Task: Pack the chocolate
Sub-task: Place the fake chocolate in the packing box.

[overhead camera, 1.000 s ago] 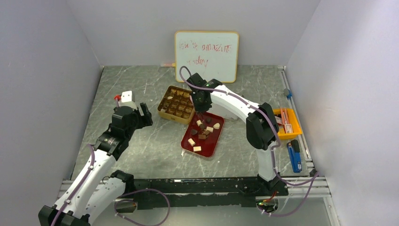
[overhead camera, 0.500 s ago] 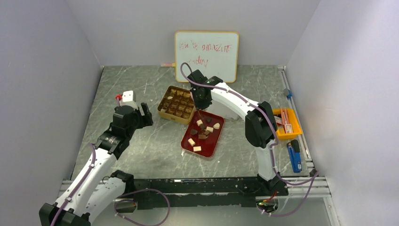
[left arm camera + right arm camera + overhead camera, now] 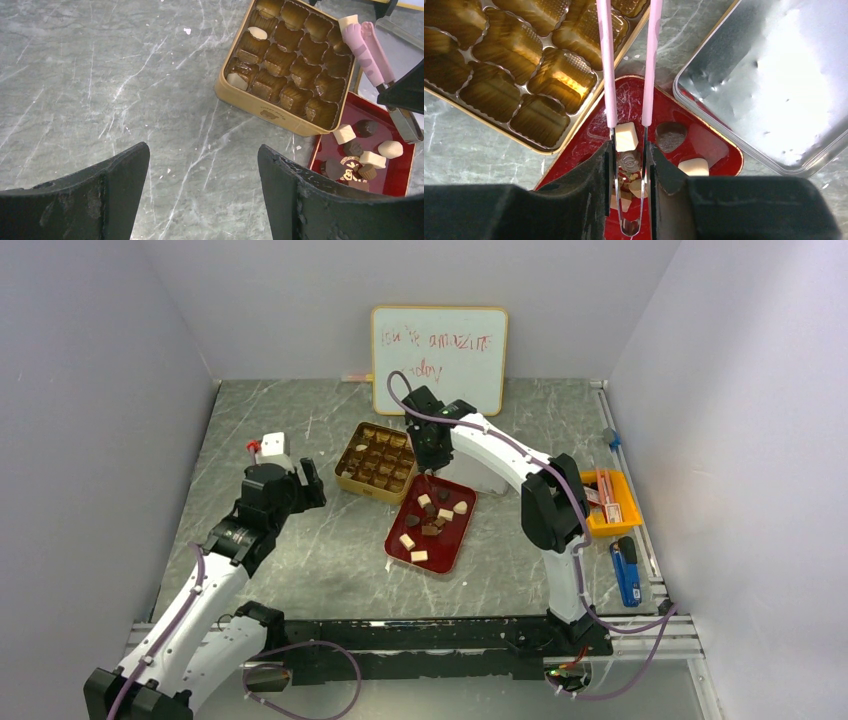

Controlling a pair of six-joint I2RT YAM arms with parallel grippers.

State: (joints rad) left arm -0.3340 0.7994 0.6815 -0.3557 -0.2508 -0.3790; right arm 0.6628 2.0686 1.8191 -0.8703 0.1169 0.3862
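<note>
From above: the right gripper hangs just to the right of the gold metal tin. Most chocolate pieces lie in the red tray beside it.

Left wrist: the left gripper is spread wide, empty.

Right wrist: the right gripper pinches pink plastic tweezers, arms apart. A released piece may hit the rim and bounce out.

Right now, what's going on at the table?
The right claw is shut on pink tweezers, whose tips reach over one corner of the gold compartmented tin with a cream chocolate piece at them. Two more cream pieces sit in the tin; most compartments look empty. Loose chocolates wait on the red tray. The left claw hovers open beside the tin.
</note>
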